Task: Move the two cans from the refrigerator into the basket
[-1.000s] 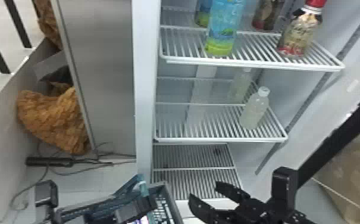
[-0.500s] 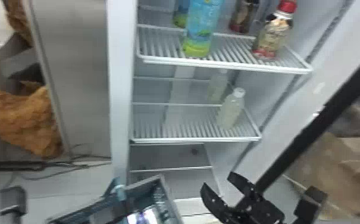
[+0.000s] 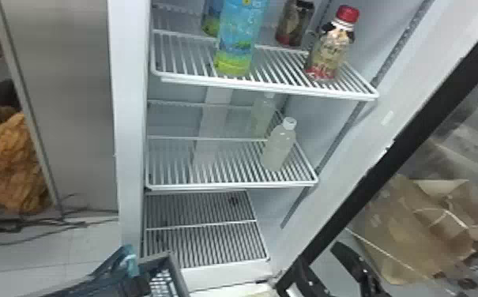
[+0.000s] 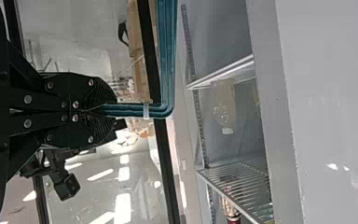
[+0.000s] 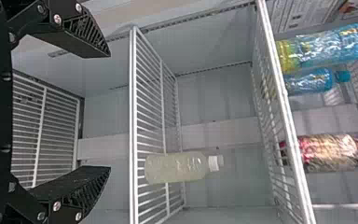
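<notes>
In the head view's clock, the right gripper (image 3: 317, 254) was at five o'clock, near the black edge of the open door (image 3: 401, 158); its fingers stood wide apart with a gap between them. The left gripper (image 3: 138, 285) was toward seven, fingers together, clamped on the blue-green handle (image 4: 130, 110) of the basket (image 3: 172, 270). The basket's rim was near the lower left corner of the refrigerator opening. Where the cans were could not be told.

The middle shelf (image 3: 230, 185) ended in a white front rim, and a pale bottle (image 3: 278, 148) stood upright near its three o'clock end, with open room between its cap and the upper shelf (image 3: 249, 83). That shelf held a tall blue bottle (image 3: 237, 41), a smaller blue one (image 3: 211, 19) behind it, a dark container (image 3: 295, 23) and, toward one o'clock, a red-capped bottle (image 3: 330, 51) close to the front rim.

Below lay a ribbed grate (image 3: 202, 243). Crumpled brown material (image 3: 8, 162) sat at nine o'clock beyond a grey panel (image 3: 74, 118), and brown paper (image 3: 419, 237) at four, behind the door's glass.
</notes>
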Controlling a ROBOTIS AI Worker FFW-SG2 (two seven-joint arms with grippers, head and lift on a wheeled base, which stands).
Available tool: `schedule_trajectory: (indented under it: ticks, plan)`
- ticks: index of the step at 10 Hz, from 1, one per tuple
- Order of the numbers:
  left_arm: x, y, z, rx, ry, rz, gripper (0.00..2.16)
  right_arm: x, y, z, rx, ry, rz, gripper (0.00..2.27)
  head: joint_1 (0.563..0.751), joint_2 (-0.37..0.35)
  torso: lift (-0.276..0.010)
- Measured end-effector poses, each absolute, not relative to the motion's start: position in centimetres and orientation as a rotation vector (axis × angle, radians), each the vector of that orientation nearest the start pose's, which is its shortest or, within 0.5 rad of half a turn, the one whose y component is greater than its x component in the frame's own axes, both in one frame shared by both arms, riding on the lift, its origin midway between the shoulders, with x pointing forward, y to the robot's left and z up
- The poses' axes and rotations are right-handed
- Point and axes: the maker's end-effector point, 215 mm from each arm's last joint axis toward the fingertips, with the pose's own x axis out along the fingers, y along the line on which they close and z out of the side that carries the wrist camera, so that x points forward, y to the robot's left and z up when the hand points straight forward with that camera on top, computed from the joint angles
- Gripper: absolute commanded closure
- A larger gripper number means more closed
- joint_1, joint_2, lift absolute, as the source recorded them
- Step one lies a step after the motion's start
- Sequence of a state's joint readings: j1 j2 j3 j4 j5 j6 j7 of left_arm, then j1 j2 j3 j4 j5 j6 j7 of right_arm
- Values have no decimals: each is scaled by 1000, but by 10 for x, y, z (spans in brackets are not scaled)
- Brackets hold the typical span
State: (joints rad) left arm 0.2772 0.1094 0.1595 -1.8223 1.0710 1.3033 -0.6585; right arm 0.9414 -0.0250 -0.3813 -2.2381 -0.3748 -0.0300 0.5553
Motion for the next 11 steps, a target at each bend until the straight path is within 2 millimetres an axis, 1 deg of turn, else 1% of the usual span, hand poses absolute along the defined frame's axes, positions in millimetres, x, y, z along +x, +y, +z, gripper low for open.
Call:
schedule_trajectory:
  ticks: [2, 4, 7, 9, 11]
  plan:
    - [308, 37, -389, -1231, 861, -1024, 1210, 282, -302, -339, 122, 121, 250, 200, 695, -350, -219]
    - [305, 38, -391, -1230, 871, -1022, 1210, 276, -301, -338, 139, 105, 251, 200, 695, -350, -219]
    - [309, 39, -388, -1226, 863, -1025, 1210, 274, -296, -326, 122, 79, 260, 200, 695, -350, -219]
    - [319, 47, -382, -1238, 817, -1010, 1210, 276, -293, -319, 133, 58, 260, 200, 695, -350, -219]
    - [325, 51, -379, -1242, 792, -1006, 1210, 280, -291, -313, 135, 38, 261, 200, 695, -350, -219]
